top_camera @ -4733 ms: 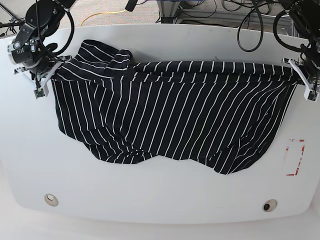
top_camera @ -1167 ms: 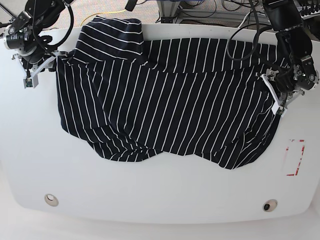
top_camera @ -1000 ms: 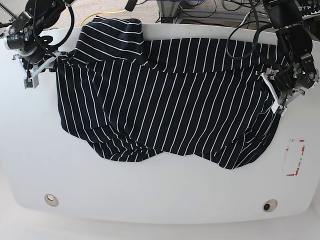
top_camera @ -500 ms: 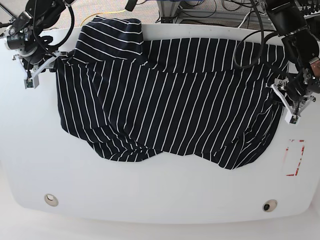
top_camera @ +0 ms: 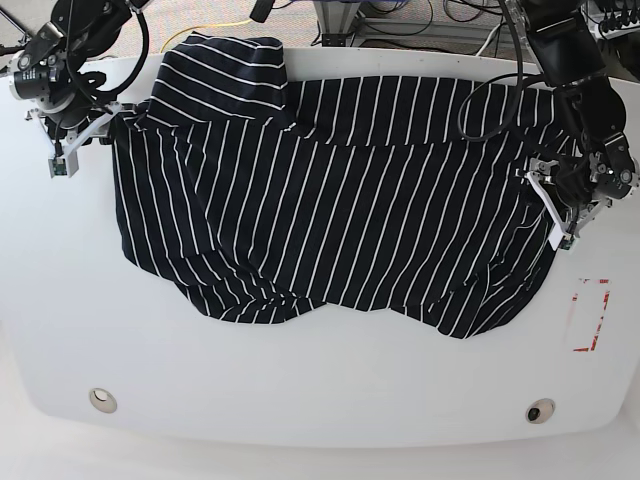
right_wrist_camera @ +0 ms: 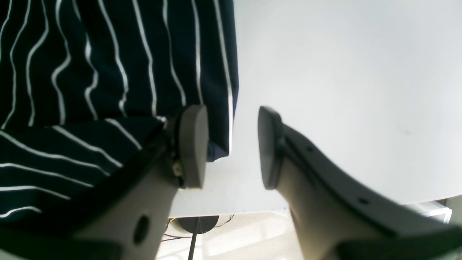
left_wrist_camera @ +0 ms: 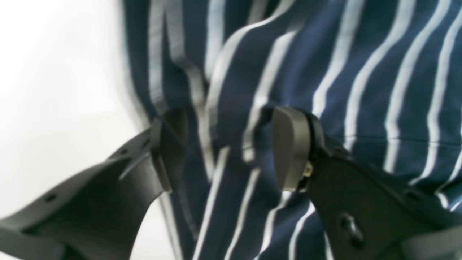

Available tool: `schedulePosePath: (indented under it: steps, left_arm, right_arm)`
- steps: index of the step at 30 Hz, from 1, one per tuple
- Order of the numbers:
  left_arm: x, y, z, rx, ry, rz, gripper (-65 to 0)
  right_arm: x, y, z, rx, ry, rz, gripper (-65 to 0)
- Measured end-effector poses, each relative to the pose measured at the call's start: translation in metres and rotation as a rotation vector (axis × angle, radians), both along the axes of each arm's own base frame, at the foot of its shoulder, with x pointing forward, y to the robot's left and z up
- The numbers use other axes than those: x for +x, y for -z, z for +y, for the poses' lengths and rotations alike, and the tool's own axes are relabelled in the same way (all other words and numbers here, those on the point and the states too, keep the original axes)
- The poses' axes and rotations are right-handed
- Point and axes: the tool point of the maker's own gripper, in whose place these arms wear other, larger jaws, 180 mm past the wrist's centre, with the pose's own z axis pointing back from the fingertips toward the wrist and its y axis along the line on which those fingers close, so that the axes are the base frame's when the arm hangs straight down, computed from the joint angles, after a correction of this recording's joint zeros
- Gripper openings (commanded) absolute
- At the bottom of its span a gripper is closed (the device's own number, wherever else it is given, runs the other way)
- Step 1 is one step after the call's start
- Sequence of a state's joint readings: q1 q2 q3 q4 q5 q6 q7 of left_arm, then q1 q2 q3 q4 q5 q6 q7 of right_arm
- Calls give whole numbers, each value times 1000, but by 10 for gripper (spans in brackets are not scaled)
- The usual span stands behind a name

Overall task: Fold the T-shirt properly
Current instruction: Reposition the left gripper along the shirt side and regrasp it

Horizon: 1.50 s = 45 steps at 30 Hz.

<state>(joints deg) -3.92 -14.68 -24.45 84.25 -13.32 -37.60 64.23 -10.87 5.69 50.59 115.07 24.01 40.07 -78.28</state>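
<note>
The dark T-shirt (top_camera: 330, 200) with thin white stripes lies spread across the white table (top_camera: 320, 400), one sleeve bunched at the far left and its front edge rumpled. My left gripper (top_camera: 547, 208) hovers at the shirt's right edge. In the left wrist view its fingers (left_wrist_camera: 290, 148) stand well apart over blurred striped cloth (left_wrist_camera: 361, 72), pinching nothing. My right gripper (top_camera: 88, 140) sits at the shirt's far-left corner. It (right_wrist_camera: 232, 148) is open, and the shirt's hem (right_wrist_camera: 216, 108) ends beside its left finger, with bare table showing in the gap.
A red-marked rectangle (top_camera: 590, 315) is on the table to the right of the shirt. Two round holes (top_camera: 102, 400) (top_camera: 540, 411) sit near the front edge. Cables and frame parts lie behind the far edge.
My left gripper's jaws widened; it swung out to the right, then came back to the shirt's right edge. The shirt and right gripper stayed put over the last second.
</note>
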Motion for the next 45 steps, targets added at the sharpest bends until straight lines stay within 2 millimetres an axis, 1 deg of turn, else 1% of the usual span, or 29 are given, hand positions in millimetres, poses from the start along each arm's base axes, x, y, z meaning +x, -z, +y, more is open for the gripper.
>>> schedulePosePath:
  steps: [4,6,7,9,11,12,18,20,26,30,33,39,43,45]
  left_arm:
    - [-2,5,-6,8,29,23,-306]
    - [-5,8,-10,7,42,30,-321]
    - [-5,9,-11,4,45,30,-349]
    - [-8,11,-12,1,46,36,-426]
    - [-8,11,-12,4,46,37,-522]
    - [-7,11,-11,4,46,35,-556]
    - [-8,11,-11,5,47,35,-607]
    - [-9,8,-12,14,53,29,-617]
    - [-15,-19,-15,93,100,-47,-615]
    - [-17,-24,-18,112,116,-45,-619]
    - [-30,-24,-16,143,123,-21,-615]
    - [-43,-42,-11,257,152,-41,-612]
    - [-61,-41,-14,282,174,-20,-612]
    - [-67,-43,-16,290,186,-17,-596]
  right_arm:
    - [0,0,0,0,1,0,-425]
    - [0,0,0,2,1,-1,-425]
    - [0,0,0,2,1,0,-425]
    - [0,0,0,2,1,-1,-425]
    - [0,0,0,1,1,-1,-425]
    - [0,0,1,3,1,-1,-425]
    - [0,0,0,2,2,-1,-425]
    - [0,0,0,1,2,-1,-425]
    - [0,0,0,0,2,0,-425]
    - [1,-1,0,0,2,-3,-425]
    - [1,-1,0,0,1,-3,-425]
    - [1,-1,0,0,1,-3,-425]
    - [1,0,-1,-1,2,-1,-425]
    - [1,0,0,0,1,-2,-425]
